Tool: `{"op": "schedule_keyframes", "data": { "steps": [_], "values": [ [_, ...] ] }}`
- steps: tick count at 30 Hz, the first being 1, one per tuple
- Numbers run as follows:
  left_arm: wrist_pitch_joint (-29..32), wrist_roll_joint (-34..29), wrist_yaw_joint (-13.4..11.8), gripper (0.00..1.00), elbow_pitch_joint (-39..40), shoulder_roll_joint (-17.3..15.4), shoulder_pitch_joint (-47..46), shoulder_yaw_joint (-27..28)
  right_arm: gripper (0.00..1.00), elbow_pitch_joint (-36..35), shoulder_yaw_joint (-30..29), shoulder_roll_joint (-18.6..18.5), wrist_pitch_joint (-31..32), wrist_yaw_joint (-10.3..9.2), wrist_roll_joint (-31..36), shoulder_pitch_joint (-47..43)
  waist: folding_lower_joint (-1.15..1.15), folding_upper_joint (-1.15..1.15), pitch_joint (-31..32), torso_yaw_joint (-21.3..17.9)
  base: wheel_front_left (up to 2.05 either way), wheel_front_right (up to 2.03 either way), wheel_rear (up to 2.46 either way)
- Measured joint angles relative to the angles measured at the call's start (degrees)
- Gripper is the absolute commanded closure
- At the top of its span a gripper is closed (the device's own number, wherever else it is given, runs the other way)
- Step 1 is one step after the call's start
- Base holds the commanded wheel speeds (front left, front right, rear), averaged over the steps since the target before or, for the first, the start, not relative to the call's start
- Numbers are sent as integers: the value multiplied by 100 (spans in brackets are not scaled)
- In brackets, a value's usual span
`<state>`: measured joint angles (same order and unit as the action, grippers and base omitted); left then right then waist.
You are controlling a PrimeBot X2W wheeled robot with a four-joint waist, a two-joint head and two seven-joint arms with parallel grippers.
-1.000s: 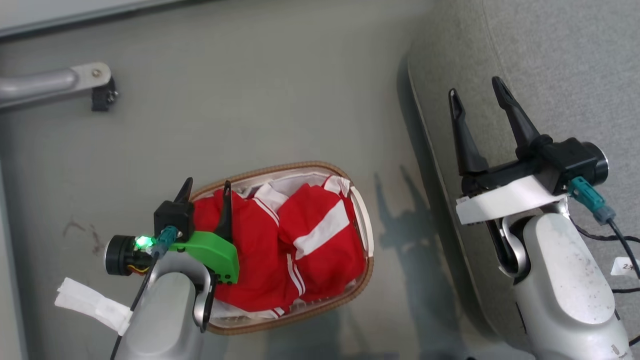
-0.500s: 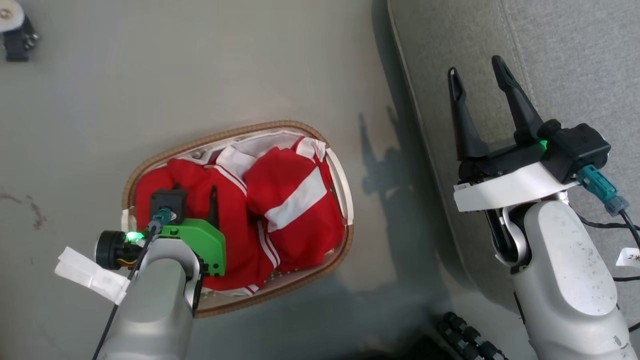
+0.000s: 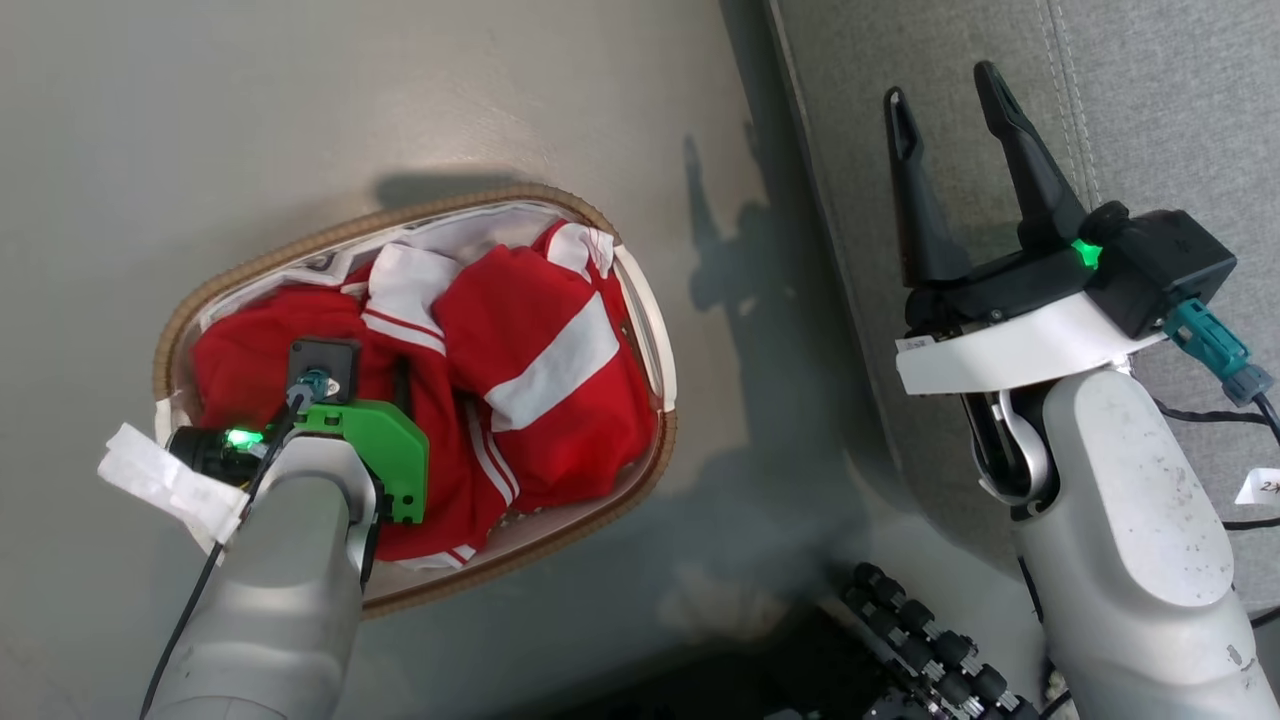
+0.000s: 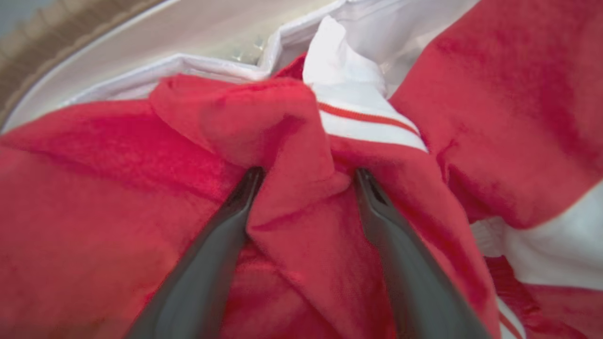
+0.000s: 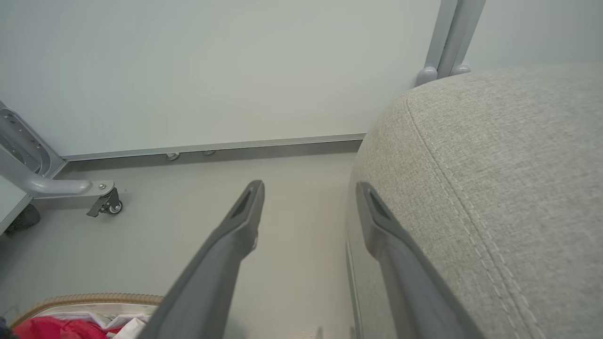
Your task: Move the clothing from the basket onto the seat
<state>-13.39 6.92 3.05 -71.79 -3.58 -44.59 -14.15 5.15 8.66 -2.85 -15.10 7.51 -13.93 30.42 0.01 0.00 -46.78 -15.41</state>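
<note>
Fingers [image 4: 212, 254] of the left gripper [image 4: 308, 175] stand spread wide with their tips sunk into the clothing [image 4: 108, 188]. A raised ridge of red fabric sits between them, not yet pinched. Just beyond the tips a white striped band folds over, and past that the white liner [image 4: 188, 68] lies against the inside of the basket [image 4: 47, 33]. The fabric looks soft, limp and light, with a slightly fuzzy nap that should not slide out of a firm pinch, and nothing about it seems fragile. That ridge between the fingers is likely the best hold: it is thick enough to fill the closing jaws and clear of the liner, which ought to be left where it is. Once lifted, the garment will probably sag and trail, and it may drag along the neighbouring red bundle to the right of the fingers. Well off to that side, the right gripper [image 3: 940, 85] hangs over the seat [image 3: 1180, 120], its jaws wide apart and empty.
</note>
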Motion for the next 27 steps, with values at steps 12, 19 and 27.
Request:
{"op": "schedule_keyframes", "data": {
  "steps": [12, 19, 27],
  "values": [
    [712, -320, 88, 100, -182, -155, -154, -498, 0, -74, 160, 0, 0, 0, -172, 158, 0, 0, -286, -233, 0, 0, 0],
    [463, -129, 180, 100, -204, -135, -18, -468, 0, 59, 157, 1, 0, 0, -182, 158, 0, 0, -69, -271, 0, 0, 0],
    [32, 85, 258, 100, -190, 15, 358, -483, 0, 216, 55, 2, 0, 0, -8, -24, 0, 0, 479, -154, 0, 0, 0]
  ]
}}
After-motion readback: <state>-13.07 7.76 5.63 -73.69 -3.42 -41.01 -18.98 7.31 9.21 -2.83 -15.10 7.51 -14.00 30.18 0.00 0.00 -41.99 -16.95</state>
